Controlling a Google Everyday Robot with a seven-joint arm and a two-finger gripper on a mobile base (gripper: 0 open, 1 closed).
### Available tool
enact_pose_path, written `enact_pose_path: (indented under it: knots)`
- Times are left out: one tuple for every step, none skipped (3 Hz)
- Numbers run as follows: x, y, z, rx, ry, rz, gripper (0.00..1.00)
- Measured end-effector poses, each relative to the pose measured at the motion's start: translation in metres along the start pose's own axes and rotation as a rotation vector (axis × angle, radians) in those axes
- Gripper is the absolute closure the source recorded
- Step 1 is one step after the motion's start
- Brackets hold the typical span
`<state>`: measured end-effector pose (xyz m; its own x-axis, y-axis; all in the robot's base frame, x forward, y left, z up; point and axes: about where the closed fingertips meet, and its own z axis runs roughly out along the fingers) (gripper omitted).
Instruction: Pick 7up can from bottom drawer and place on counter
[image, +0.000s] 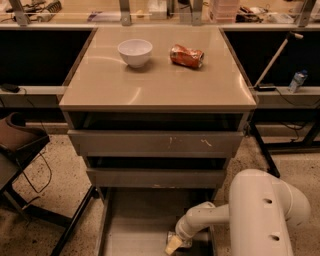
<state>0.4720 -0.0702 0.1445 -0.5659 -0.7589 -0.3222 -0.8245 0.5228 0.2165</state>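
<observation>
Over 1 bottom drawer (135, 227): 1 gripper (174, 245).

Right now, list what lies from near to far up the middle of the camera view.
Gripper, down in the bottom drawer → middle drawer front → top drawer front → counter → orange can.

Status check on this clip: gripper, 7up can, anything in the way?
Gripper low inside bottom drawer, right side. 7up can partly visible. Counter holds white bowl and orange can.
</observation>
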Motion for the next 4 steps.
enact_pose_path:
  knots:
    - [0.009,0.000,0.003,0.024,0.006,0.010,0.00]
    - [0.047,-0.017,0.019,0.077,0.007,0.080,0.00]
    - [0.075,-0.039,0.032,0.122,-0.011,0.163,0.00]
    - [0.074,-0.039,0.029,0.122,-0.011,0.163,0.00]
